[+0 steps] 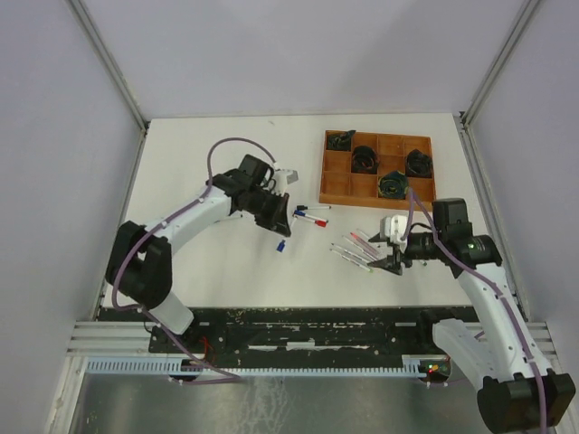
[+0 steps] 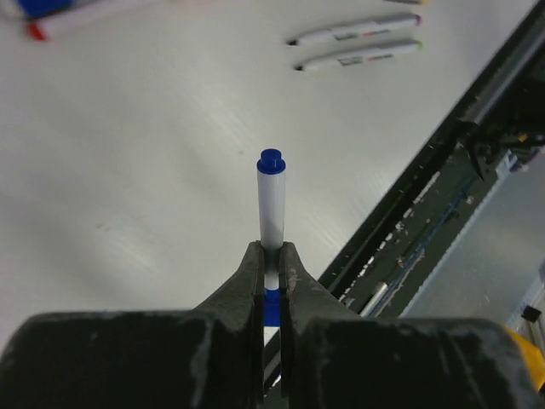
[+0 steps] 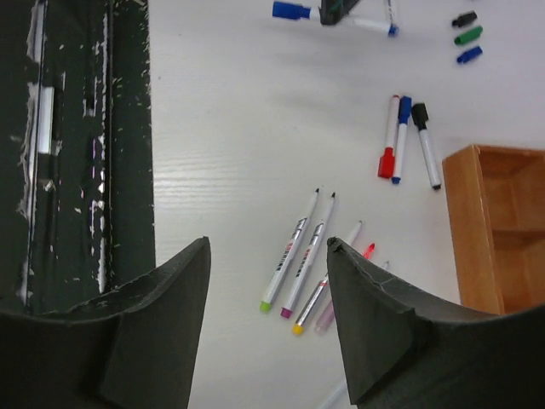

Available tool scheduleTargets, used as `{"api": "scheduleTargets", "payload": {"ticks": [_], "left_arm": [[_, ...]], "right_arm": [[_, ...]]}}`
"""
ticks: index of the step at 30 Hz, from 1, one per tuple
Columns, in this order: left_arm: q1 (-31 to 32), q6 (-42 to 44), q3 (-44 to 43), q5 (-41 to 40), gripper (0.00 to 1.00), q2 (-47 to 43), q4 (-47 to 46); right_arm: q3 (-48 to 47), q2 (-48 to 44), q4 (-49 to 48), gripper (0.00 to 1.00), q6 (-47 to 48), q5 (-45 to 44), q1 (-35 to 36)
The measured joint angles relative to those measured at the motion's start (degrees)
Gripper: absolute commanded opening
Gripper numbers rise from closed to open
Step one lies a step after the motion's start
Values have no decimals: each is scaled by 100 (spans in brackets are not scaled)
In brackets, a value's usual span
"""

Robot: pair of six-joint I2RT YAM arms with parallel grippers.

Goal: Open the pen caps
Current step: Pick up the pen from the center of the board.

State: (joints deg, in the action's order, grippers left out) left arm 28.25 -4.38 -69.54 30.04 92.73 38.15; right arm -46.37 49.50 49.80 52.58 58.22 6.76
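A: How many of each?
B: Three capped pens (image 3: 400, 141) together, at least four uncapped pens (image 3: 308, 255), plus one blue pen (image 2: 272, 204).
A: And loose caps (image 3: 467, 36)?
B: Three. One tray (image 1: 323, 172) too, four dark objects (image 1: 364, 156) inside.

The top camera is looking down over the whole table (image 1: 226, 271) from high behind its near edge. Both wrist cameras are hovering close above it, sharing the loose pens (image 3: 290, 247).

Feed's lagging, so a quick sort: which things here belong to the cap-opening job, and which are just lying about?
Job: blue pen in the jaws of the left gripper; three markers; thin pens; loose caps.
Lying about: wooden tray; black items in it.
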Motion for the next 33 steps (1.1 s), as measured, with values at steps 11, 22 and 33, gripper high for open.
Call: {"api": "scheduleTargets", "payload": {"ticks": [11, 22, 33], "left_arm": [[1902, -907, 503, 955, 3, 258, -1585], [2723, -1078, -498, 1003, 3, 1462, -1727], [2798, -1080, -564, 1064, 3, 1480, -1722]], "right_arm": [[503, -476, 1228, 66, 4107, 385, 439], [774, -542, 1147, 63, 4848, -382, 1178], [776, -201, 859, 57, 4627, -986, 1473]]}}
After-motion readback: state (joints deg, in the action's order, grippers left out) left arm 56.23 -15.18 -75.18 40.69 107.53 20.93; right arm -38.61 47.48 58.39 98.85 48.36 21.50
